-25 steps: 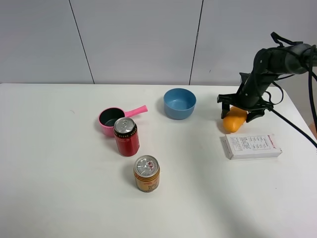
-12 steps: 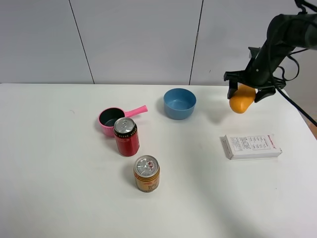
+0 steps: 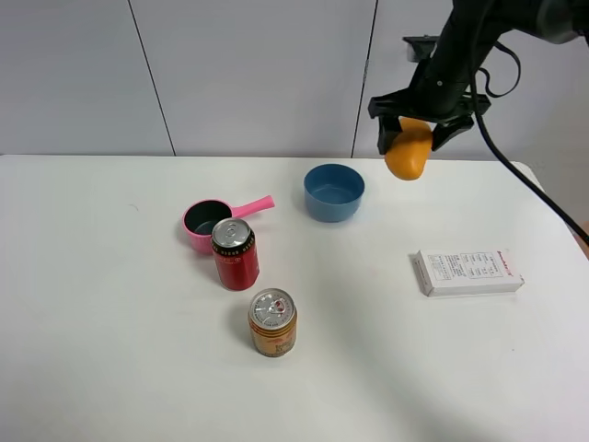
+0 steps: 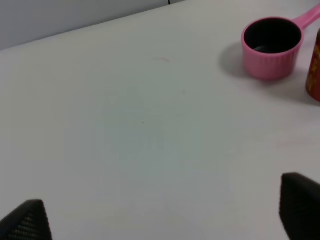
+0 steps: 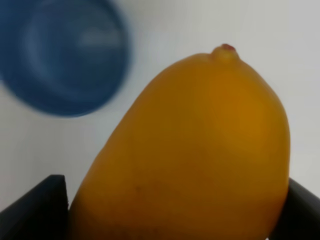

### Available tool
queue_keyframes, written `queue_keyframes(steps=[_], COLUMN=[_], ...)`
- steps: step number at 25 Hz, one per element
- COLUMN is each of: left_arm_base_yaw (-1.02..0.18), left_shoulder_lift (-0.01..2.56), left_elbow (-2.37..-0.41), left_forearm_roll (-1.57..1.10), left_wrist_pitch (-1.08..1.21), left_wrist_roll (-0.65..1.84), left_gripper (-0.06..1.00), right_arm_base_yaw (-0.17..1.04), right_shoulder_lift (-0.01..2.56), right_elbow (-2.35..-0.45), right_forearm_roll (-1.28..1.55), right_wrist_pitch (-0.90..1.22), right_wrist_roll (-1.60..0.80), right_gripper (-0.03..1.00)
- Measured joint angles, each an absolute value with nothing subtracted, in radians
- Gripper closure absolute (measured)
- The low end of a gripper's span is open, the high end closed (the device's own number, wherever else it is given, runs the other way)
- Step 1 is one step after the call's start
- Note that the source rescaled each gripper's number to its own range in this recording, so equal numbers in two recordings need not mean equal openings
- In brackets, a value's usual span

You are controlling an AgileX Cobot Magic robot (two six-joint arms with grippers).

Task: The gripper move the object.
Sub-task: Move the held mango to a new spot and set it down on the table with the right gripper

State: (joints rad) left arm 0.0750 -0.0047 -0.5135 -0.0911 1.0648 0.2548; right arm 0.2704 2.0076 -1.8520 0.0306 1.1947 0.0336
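Note:
My right gripper is shut on the orange-yellow mango and holds it high above the table, to the right of the blue bowl. In the right wrist view the mango fills the frame between the two black fingers, with the blue bowl blurred at the upper left. My left gripper is open and empty over bare table; only its two black fingertips show, and it is out of the exterior high view.
A pink pot with a handle, a red can and a gold-orange can stand left of centre. A white box lies at the right. The pink pot also shows in the left wrist view.
My right gripper has lifted the mango off the table beside the white box and carried it up and to the left, toward the blue bowl. The other things have not moved.

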Motion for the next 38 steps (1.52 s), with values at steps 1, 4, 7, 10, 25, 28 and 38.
queue_keyframes(steps=[1, 4, 7, 10, 25, 28, 38], left_arm_base_yaw=[0.075, 0.075, 0.075, 0.075, 0.075, 0.075, 0.075], left_shoulder_lift=[-0.005, -0.005, -0.005, -0.005, -0.005, -0.005, -0.005], left_elbow=[-0.514, -0.514, -0.514, -0.514, -0.514, -0.514, -0.514], left_forearm_roll=[-0.091, -0.091, -0.091, -0.091, -0.091, -0.091, -0.091], left_wrist_pitch=[1.065, 1.065, 1.065, 1.065, 1.065, 1.065, 1.065], left_wrist_roll=[0.255, 0.255, 0.255, 0.255, 0.254, 0.254, 0.254], left_gripper=[-0.06, -0.06, -0.06, -0.06, -0.06, -0.06, -0.06], right_arm_base_yaw=[0.291, 0.36, 0.419, 0.476, 0.559, 0.56, 0.587], right_shoulder_lift=[2.008, 2.008, 2.008, 2.008, 2.009, 2.009, 2.066], right_elbow=[-1.864, -1.895, -1.901, -1.901, -1.737, -1.679, -1.581], right_forearm_roll=[0.031, 0.031, 0.031, 0.03, 0.022, 0.022, 0.046], right_wrist_pitch=[1.196, 1.197, 1.213, 1.217, 1.217, 1.217, 1.156], right_wrist_roll=[0.03, 0.015, 0.009, 0.0, 0.0, 0.0, -0.007], right_gripper=[0.95, 0.95, 0.95, 0.95, 0.95, 0.95, 0.95])
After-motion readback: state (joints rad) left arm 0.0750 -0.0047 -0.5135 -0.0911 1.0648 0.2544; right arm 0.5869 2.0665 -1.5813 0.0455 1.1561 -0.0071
